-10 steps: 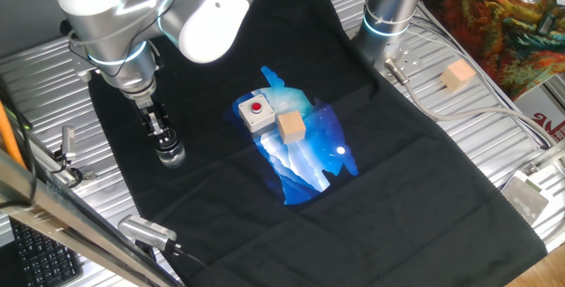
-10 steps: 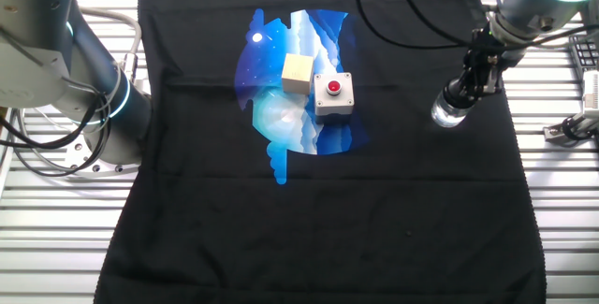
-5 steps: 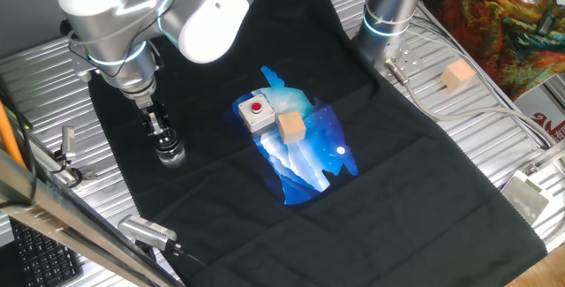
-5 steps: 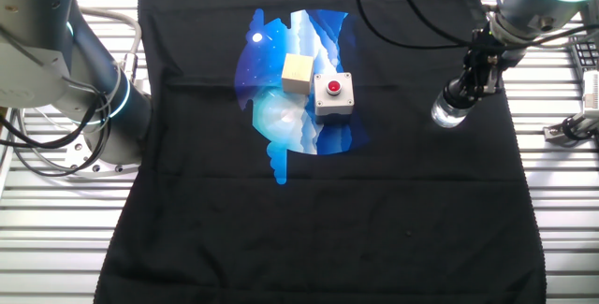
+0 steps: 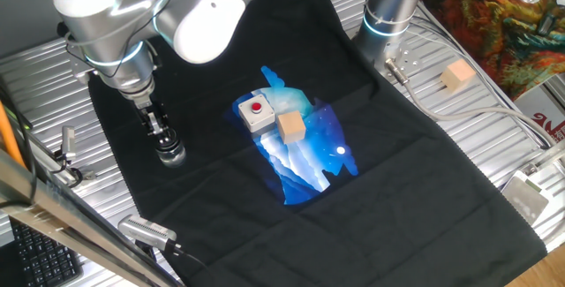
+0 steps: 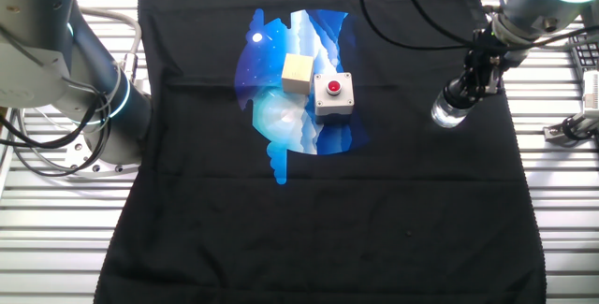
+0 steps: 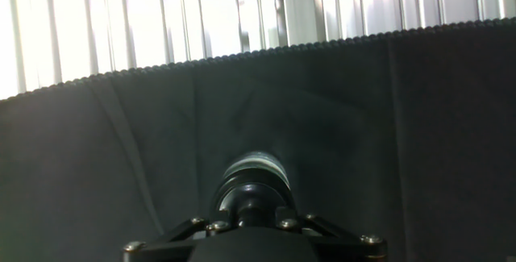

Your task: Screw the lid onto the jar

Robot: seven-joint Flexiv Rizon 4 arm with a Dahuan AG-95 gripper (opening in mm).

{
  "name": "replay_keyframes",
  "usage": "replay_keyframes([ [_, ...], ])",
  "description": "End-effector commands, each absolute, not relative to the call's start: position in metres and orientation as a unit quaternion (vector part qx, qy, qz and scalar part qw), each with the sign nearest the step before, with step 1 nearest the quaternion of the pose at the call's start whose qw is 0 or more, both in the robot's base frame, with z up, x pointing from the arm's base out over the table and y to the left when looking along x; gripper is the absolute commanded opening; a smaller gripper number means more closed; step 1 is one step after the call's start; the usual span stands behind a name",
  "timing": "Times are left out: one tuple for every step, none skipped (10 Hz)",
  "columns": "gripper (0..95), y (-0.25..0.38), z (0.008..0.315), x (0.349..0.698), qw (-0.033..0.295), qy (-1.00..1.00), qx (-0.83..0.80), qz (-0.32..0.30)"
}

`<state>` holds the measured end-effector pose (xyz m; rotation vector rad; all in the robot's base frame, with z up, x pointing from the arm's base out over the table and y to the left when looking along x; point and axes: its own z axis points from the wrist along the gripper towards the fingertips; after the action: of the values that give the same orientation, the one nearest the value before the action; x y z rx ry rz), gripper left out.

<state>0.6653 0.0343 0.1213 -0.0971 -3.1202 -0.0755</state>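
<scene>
The jar (image 5: 173,155) is a small clear glass cylinder standing on the black cloth near its left edge. In the other fixed view the jar (image 6: 446,113) is at the right. The black lid (image 5: 165,143) sits on top of it, and my gripper (image 5: 159,132) comes down from above and is shut on the lid. In the hand view the lid (image 7: 252,194) fills the space in front of my gripper (image 7: 253,216), with the jar (image 7: 255,165) showing as a glass ring beyond it. The lid's white piece is hidden.
A grey box with a red button (image 5: 256,112) and a tan wooden cube (image 5: 290,127) sit on the blue print mid-cloth. Another wooden cube (image 5: 457,76) lies on the metal slats at the right. A second arm's base (image 5: 388,13) stands at the back. The cloth edge (image 7: 242,51) is just beyond the jar.
The arm's upper housing has shifted slightly to the left. The gripper, lid and jar stay in the same spot.
</scene>
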Motion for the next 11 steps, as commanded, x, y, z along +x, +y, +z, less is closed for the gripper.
replay_keyframes([
  [57.0, 0.034, 0.120, 0.665, 0.001, -0.999, -0.023, -0.025],
  [76.0, 0.033, 0.119, 0.665, 0.002, -1.000, -0.016, -0.023],
  [76.0, 0.033, 0.119, 0.665, 0.002, -1.000, -0.010, -0.023],
  [76.0, 0.034, 0.120, 0.665, 0.003, -1.000, -0.008, -0.023],
  [76.0, 0.034, 0.121, 0.665, 0.003, -1.000, -0.006, -0.023],
  [76.0, 0.035, 0.122, 0.666, 0.004, -1.000, -0.004, -0.023],
  [76.0, 0.036, 0.125, 0.667, 0.004, -1.000, 0.002, -0.023],
  [76.0, 0.037, 0.126, 0.667, 0.004, -1.000, 0.015, -0.022],
  [76.0, 0.039, 0.127, 0.668, 0.002, -0.999, 0.047, -0.023],
  [76.0, 0.041, 0.130, 0.668, 0.004, -0.997, 0.077, -0.025],
  [76.0, 0.044, 0.134, 0.667, 0.006, -0.994, 0.110, -0.022],
])
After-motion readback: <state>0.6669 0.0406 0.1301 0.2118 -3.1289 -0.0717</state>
